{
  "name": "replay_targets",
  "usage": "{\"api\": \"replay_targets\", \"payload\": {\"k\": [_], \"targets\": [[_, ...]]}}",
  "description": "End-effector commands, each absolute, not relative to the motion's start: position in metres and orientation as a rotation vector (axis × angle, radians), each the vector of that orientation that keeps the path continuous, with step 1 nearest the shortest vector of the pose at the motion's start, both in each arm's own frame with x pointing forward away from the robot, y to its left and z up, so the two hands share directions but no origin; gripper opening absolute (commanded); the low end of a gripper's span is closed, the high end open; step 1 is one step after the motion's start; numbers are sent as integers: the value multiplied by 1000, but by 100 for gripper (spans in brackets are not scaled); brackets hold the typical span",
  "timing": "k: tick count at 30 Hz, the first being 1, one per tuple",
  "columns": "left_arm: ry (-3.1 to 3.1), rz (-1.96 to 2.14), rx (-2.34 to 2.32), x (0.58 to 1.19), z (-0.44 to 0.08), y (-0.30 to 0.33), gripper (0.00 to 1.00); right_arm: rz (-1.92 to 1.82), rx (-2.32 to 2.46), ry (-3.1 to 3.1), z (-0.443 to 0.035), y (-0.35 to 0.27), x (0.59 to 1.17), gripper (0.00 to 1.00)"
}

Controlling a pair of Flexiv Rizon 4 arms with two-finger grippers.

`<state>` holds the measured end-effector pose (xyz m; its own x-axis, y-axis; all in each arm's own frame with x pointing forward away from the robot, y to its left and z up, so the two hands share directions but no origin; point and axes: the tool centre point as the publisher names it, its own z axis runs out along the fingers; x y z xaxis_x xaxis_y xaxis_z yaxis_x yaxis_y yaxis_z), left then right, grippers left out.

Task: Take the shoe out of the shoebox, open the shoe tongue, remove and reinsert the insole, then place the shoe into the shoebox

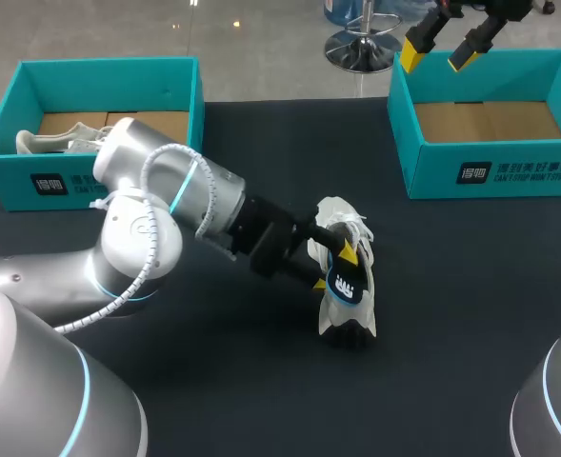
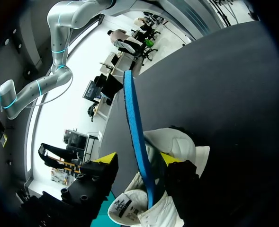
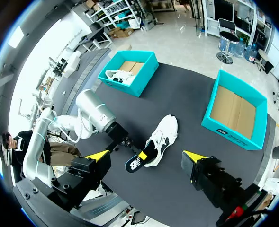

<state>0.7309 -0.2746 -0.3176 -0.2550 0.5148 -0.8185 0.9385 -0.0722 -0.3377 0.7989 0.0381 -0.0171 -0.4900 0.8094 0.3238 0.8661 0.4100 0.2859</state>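
**Head view**
- Shoe point(image 1: 343, 221): white, lying on the dark table point(image 1: 470, 314) near its middle, well apart from both boxes.
- Insole point(image 1: 345, 284): dark with a white mark, standing partly out of the shoe.
- Left pincer point(image 1: 342, 259): at the shoe's opening, beside the insole.
- Right pincer point(image 1: 444, 49): fingers apart, holding nothing, above the far side of the empty box point(image 1: 490, 176).
- Other box point(image 1: 32, 181): holds a second shoe point(image 1: 47, 143).

**Left wrist view**
- Insole: seen edge-on, a thin blue strip between the left pincer's fingertips point(image 2: 108, 158).
- The fingers stand apart. The strip is close to one and a clear gap shows to the other, so it is not clamped.

**Right wrist view**
- Right pincer: fingers wide apart, nothing between them, high above the table.

**Handling (judged)**
- Shoe: light, with a soft upper and a stiffer sole, and likely to tip or slide when the insole is pulled. Best held at the heel collar.
- Insole: thin, bendy foam that may buckle. Best gripped across its flat faces near the free end.

**Hidden or unclear**
- The tongue and the shoe's opening are masked by the left pincer.
- How deep the insole sits in the shoe cannot be told.
- The shoe is cut off in the left wrist view.
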Motion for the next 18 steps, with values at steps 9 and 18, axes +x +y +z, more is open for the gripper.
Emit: {"api": "replay_targets", "payload": {"k": [9, 18], "targets": [[1774, -1263, 1580, 734, -325, -281, 0, -632, -1509, -2522, -17, 39, 800, 100], [1792, -1211, 1594, 745, -334, -280, 0, -632, -1509, -2522, -17, 39, 800, 100]]}}
